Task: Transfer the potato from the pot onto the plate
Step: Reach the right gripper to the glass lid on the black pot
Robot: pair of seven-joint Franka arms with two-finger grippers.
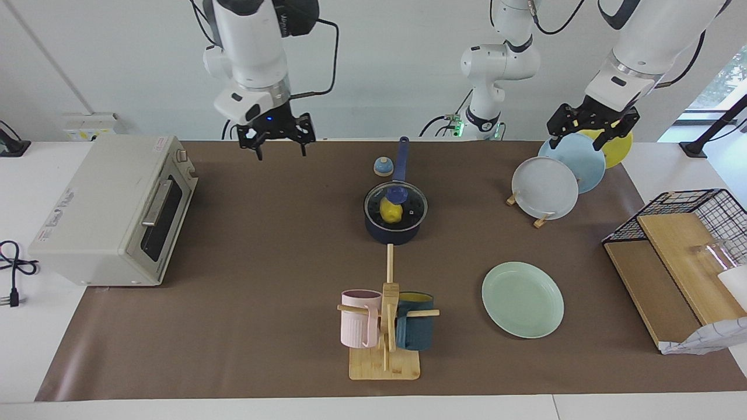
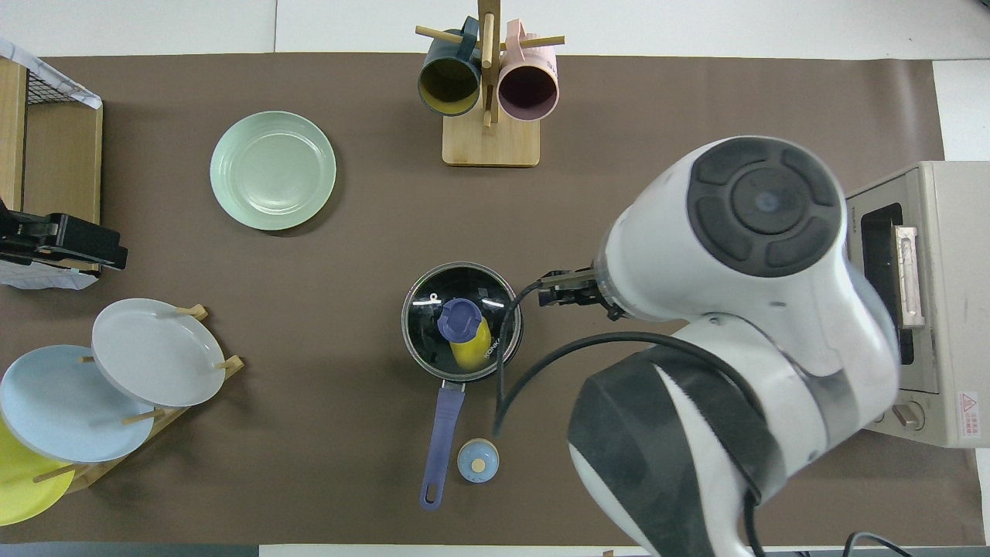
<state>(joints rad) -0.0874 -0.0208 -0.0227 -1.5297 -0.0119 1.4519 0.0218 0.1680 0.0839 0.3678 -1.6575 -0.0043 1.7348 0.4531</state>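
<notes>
The navy pot [image 1: 394, 228] stands mid-table with its long blue handle [image 1: 402, 157] pointing toward the robots. A glass lid with a blue knob [image 1: 397, 193] sits on it. The yellow potato [image 1: 390, 212] shows through the lid, inside the pot. The mint-green plate [image 1: 522, 299] lies farther from the robots, toward the left arm's end. My right gripper [image 1: 281, 150] hangs open and empty, up in the air near the pot. My left gripper [image 1: 576, 140] hangs open and empty near the plate rack. From overhead I see the pot [image 2: 418, 340], potato [image 2: 472, 352] and plate [image 2: 272, 170].
A toaster oven [image 1: 111, 210] stands at the right arm's end. A mug tree [image 1: 385, 326] holds a pink and a teal mug. A rack holds grey-white [image 1: 545, 188], light blue [image 1: 578, 166] and yellow plates. A small blue dome [image 1: 382, 166] sits beside the pot handle. A wire basket [image 1: 694, 216] with boards stands at the left arm's end.
</notes>
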